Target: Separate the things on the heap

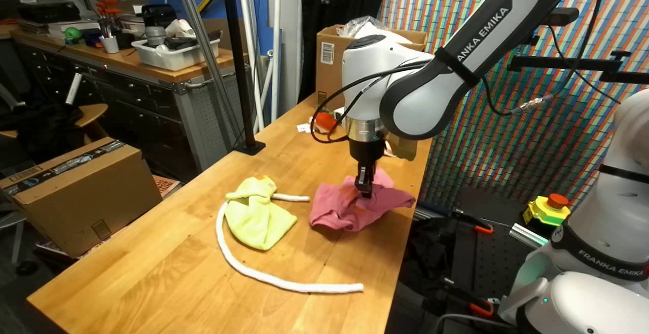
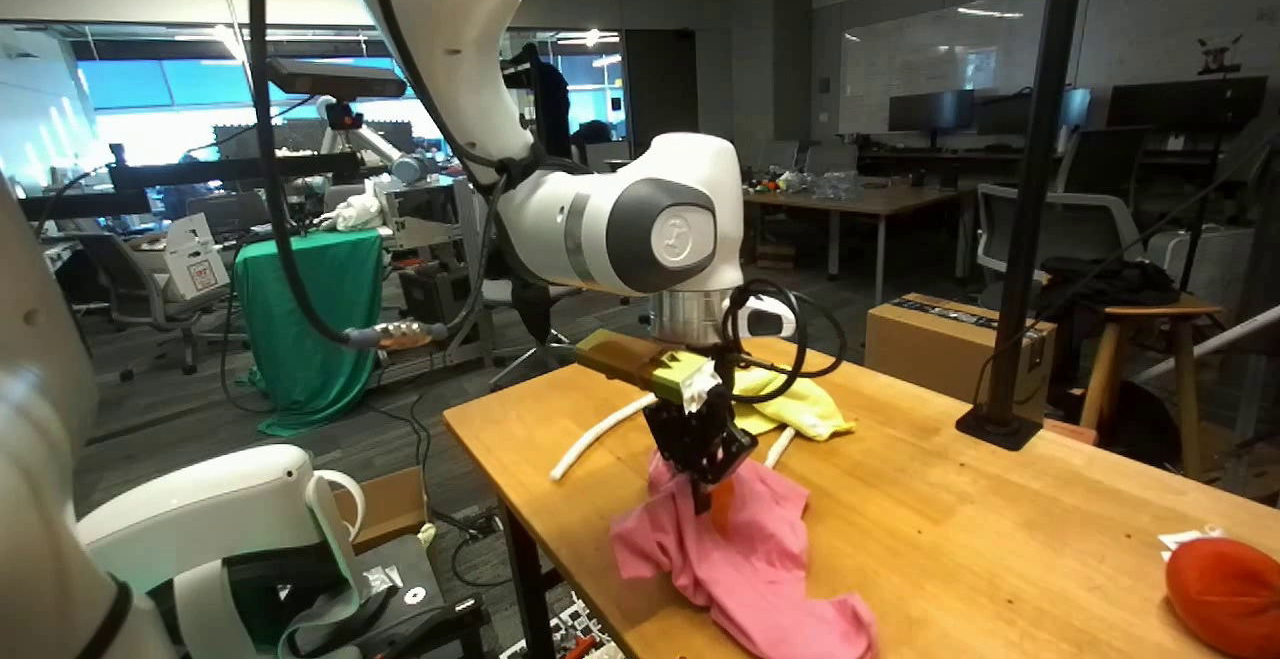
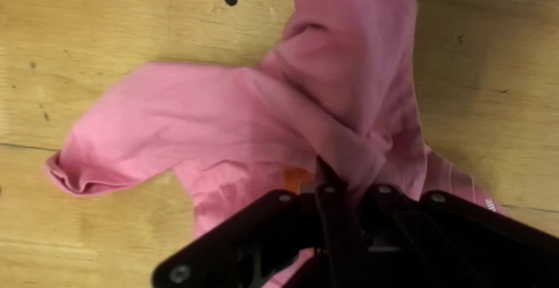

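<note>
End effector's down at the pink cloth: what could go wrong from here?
The pink cloth reaches near the edge of the table, so a pull that way might drop it. The end effector seems to pinch only a fold of it, which may slip out. The yellow-green cloth lies across the rope, so moving it could drag the rope.

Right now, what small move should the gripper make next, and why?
I'd probably draw the pink cloth slightly farther from the white rope before letting go: the gripper looks shut on a fold of it, and in both exterior views the rope's short end lies close by, possibly touching. The yellow-green cloth lies apart from it.
</note>
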Motion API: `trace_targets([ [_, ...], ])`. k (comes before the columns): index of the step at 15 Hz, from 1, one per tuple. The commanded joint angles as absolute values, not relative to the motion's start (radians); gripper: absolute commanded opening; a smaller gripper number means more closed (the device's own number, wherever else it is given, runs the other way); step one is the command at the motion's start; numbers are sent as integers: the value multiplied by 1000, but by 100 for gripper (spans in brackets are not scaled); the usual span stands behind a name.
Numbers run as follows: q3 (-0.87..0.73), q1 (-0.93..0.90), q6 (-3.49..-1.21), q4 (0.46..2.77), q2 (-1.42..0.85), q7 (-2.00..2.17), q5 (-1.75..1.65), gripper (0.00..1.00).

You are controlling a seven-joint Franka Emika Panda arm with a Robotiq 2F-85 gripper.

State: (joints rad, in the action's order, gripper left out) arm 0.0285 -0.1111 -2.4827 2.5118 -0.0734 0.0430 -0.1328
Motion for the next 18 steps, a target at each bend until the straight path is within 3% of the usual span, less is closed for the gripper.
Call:
trace_targets([
  [1, 73, -99, -2449, 2523, -43, -125, 5, 6],
  [14, 86, -90, -2323, 2506, -61, -215, 50, 5],
  [15, 87, -91, -2324, 2504, -63, -218, 47, 35],
  [16, 87, -90, -2330, 2504, -64, -221, 49, 35],
  [18, 88, -91, -2330, 2499, -66, -229, 52, 49],
])
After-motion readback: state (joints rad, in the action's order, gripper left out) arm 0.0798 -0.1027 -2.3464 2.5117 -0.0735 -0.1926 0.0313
